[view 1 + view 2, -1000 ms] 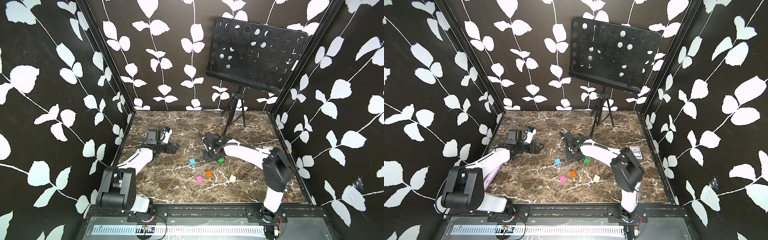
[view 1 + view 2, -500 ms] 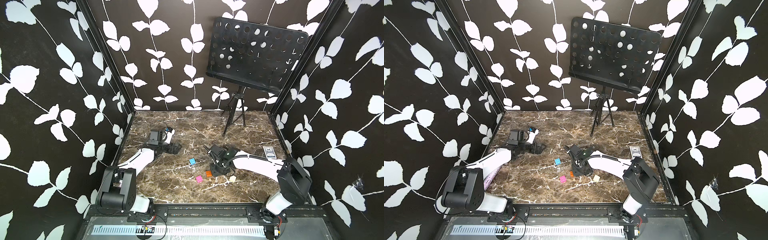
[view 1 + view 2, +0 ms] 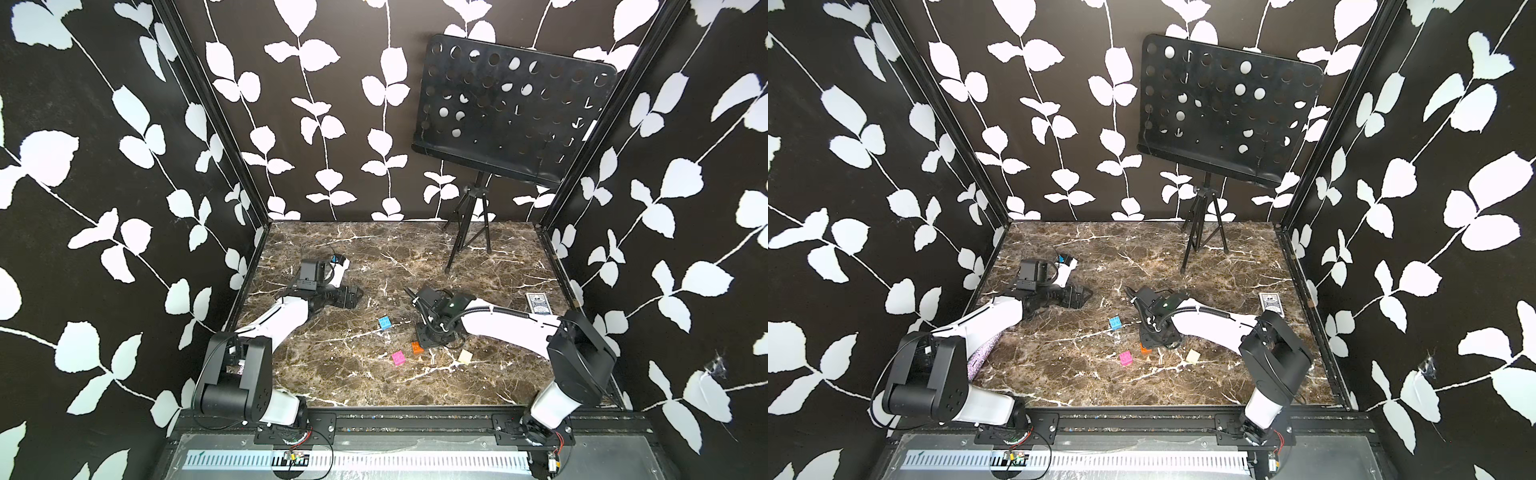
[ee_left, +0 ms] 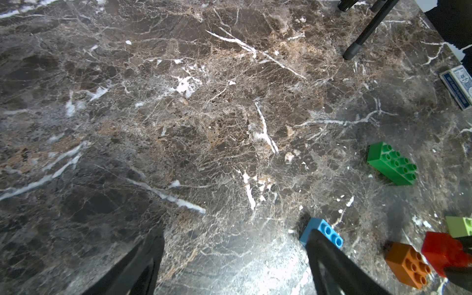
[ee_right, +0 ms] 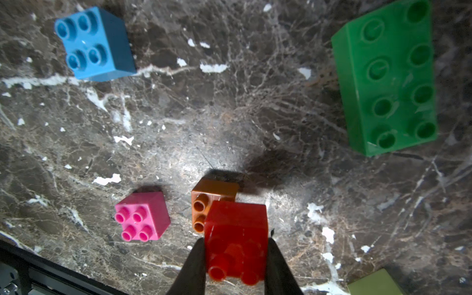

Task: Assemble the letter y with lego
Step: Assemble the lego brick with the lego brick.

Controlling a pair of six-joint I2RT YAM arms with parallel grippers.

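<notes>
Top views: marble table point(image 3: 374, 249) with the left gripper point(image 3: 355, 296) low at the left, jaws spread and holding nothing. The right gripper point(image 3: 427, 340) points down into the loose lego at centre front. Both top views show the blue brick point(image 3: 384, 323), pink brick point(image 3: 398, 358) and cream brick point(image 3: 465, 356), all well apart. They also show one orange patch at the right gripper's tip, and the right arm covers the green brick.

Right wrist view: shows what the top views hide. The right gripper point(image 5: 236, 244) pinches a red-orange brick point(image 5: 236, 222) between its fingers point(image 5: 194, 265). This brick overlaps the orange brick point(image 5: 213, 195) on the table; contact between the two cannot be told. The green brick point(image 5: 385, 76) lies apart, studs up.

Left wrist view: the left gripper point(image 4: 235, 232) has its fingers point(image 4: 329, 260) wide, one in front of the blue brick point(image 4: 329, 231). Only here do the green brick point(image 4: 392, 163) and the card box point(image 4: 458, 86) appear together.

Count: six bricks, namely one blue, one pink, one cream, one green, one orange and one red-orange. There is also one card box, one music stand point(image 3: 511, 112) and two grippers
</notes>
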